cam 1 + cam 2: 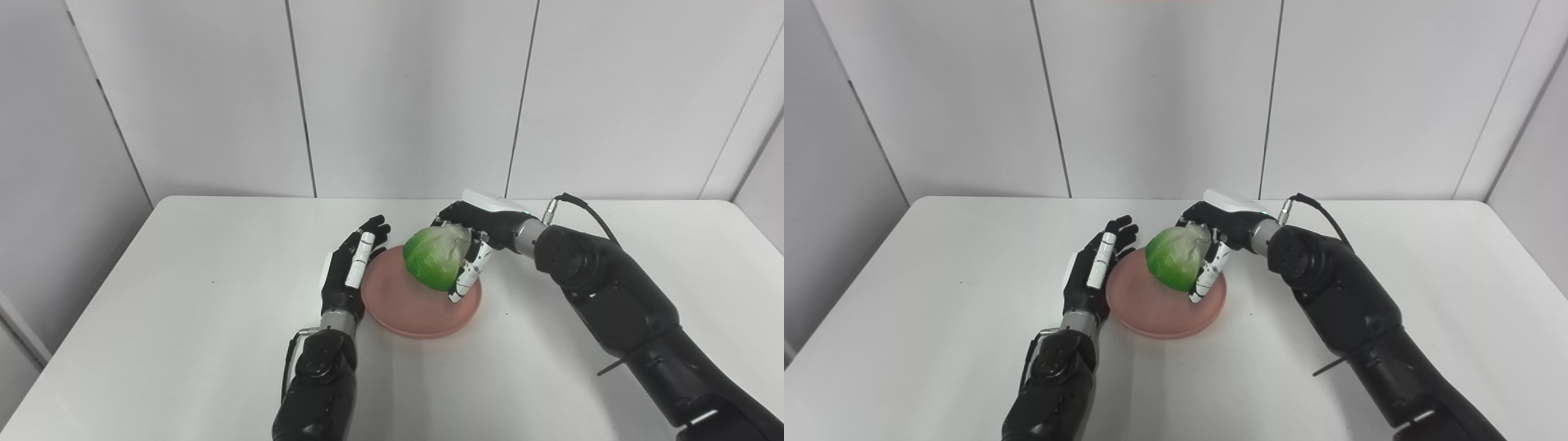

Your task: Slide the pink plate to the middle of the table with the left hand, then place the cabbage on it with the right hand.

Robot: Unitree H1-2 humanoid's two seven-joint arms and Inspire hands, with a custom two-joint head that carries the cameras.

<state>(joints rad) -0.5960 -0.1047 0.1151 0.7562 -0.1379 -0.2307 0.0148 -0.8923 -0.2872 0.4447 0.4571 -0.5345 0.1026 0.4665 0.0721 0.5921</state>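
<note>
A: Where is the round, shallow pink plate sitting?

B: It is lying flat on the white rectangular table, near the table's middle. The bare part of its dish is facing the camera, and its near rim is showing in full.

A: And the round, pale-green cabbage?

B: It is hanging over the far half of the plate, and its underside is still a little above the dish. The robot's black right hand is wrapping it from the right and from behind. White-banded fingers are curling down the cabbage's right flank, with their tips reaching toward the plate, so this hand is holding the cabbage.

A: What is the black left hand doing?

B: It is standing on edge just beside the plate's left rim, palm turned toward the plate. Its fingers are stretching out nearly straight toward the far wall and lying close together, gripping nothing. Whether the palm is actually touching the rim is unclear in both views.

A: Are the two hands meeting?

B: No, the cabbage and the plate's far-left rim are lying between them.
</note>
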